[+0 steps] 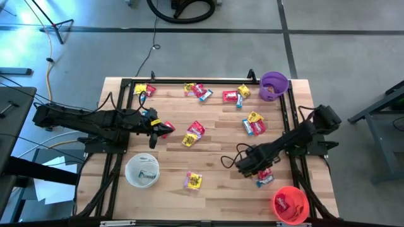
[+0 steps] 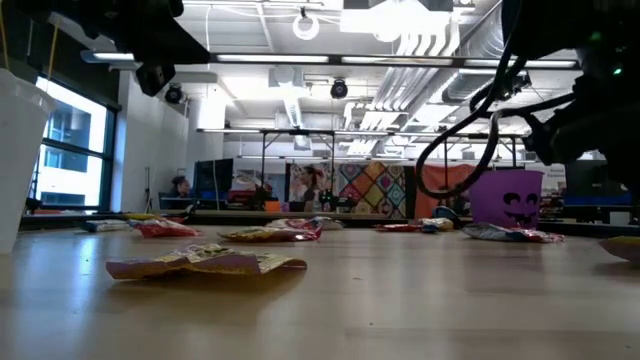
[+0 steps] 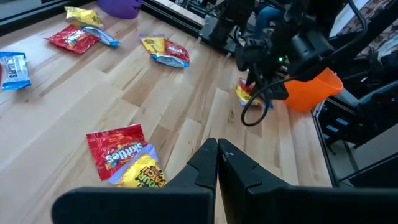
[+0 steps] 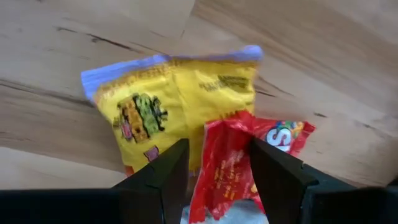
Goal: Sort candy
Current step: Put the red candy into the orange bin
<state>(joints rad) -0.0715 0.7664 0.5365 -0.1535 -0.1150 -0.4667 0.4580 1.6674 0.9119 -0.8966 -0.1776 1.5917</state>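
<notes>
Pale wooden planks make up the surface (image 1: 214, 157), strewn with candy (image 1: 194, 132) in red, yellow and light blue wrappers. Just beside the red bowl (image 1: 290, 203), the right gripper (image 4: 217, 165) has its fingers (image 4: 277, 171) parted around a red packet (image 4: 227, 168) that lies on a yellow one (whether they press it I cannot tell). Well apart from that bowl, near the white bowl (image 1: 142, 170), the left gripper (image 3: 217, 163) is closed on nothing.
</notes>
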